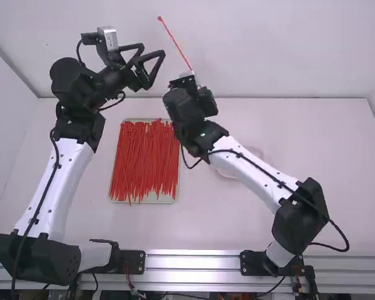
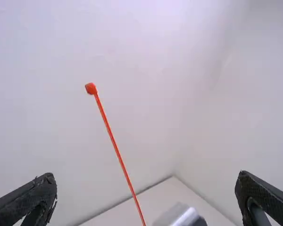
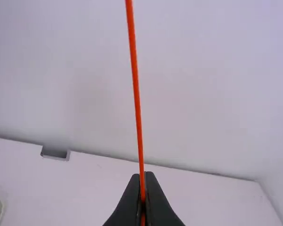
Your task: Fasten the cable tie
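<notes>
A single red cable tie (image 1: 175, 44) stands up from my right gripper (image 1: 189, 73), which is shut on its lower end; its square head (image 2: 90, 88) is at the top, high against the back wall. In the right wrist view the tie (image 3: 135, 94) rises straight out of the closed black fingers (image 3: 143, 197). My left gripper (image 1: 151, 65) is raised to the left of the tie, open, with its fingertips (image 2: 33, 197) wide apart and nothing between them. In the left wrist view the tie (image 2: 114, 148) shows between the spread fingers, some way off.
A tray (image 1: 145, 200) heaped with many red cable ties (image 1: 145, 159) lies on the white table (image 1: 287, 144) below the left arm. A small clear round dish (image 1: 228, 170) lies under the right arm. White walls close the back and sides.
</notes>
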You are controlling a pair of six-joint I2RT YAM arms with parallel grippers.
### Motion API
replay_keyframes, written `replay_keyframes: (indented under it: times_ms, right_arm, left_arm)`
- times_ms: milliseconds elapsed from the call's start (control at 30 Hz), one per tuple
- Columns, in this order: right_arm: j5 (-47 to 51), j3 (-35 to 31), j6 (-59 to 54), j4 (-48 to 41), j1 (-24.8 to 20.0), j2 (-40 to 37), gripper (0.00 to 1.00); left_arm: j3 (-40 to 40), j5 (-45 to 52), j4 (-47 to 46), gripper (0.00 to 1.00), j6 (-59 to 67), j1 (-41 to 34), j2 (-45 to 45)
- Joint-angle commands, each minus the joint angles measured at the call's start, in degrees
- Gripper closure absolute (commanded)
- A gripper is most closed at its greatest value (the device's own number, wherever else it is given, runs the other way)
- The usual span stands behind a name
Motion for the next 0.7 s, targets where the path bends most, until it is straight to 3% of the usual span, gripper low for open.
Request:
replay_keyframes:
  times_ms: [0,400,667]
  right_arm:
    - [8.37,1.77,-1.79,0.15,1.9,0.24,1.0]
    - [15.45,1.77,-2.71,0.04,8.41,0.24,1.0]
    - [17.03,1.77,-3.21,0.02,9.25,0.24,1.0]
  left_arm:
    - [0.13,-2.62,0.44,0.01,-1.29,0.09,-0.2]
    - [0.13,-8.74,-1.09,0.04,-10.69,0.07,-0.2]
    - [0.13,-9.81,-0.87,0.23,-14.86,0.07,-0.2]
